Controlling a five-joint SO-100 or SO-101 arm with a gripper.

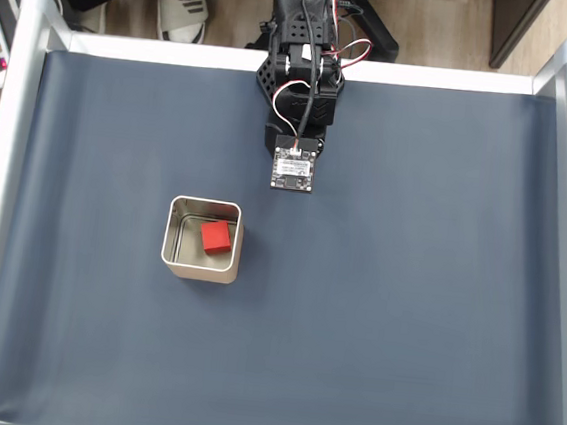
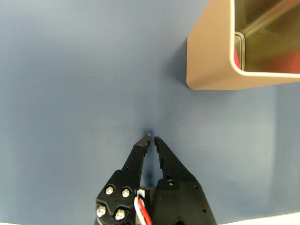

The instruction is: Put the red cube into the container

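Closest to the wrist camera, at the bottom centre of the wrist view, the black two-finger gripper [image 2: 152, 138] has its jaws drawn together until the tips almost meet, with nothing between them and only bare blue-grey mat [image 2: 70, 70] beneath. Further off, in the upper right of that view, sits a corner of the square silver-beige metal tin with rounded corners [image 2: 211, 56], well apart from the fingertips; a reddish glow shows on its shiny inner wall.

In the fixed view the arm is folded back at the top centre of the frame, and the tin [image 1: 201, 267] stands left of centre on the mat. The small bright red cube [image 1: 217, 237] lies inside it, toward the right of the floor, so the job looks done.

I'd judge the cube light, rigid and not fragile. Its flat faces suit a pinch across two opposite sides. Lying near the tin's wall, it would leave little room for a finger.
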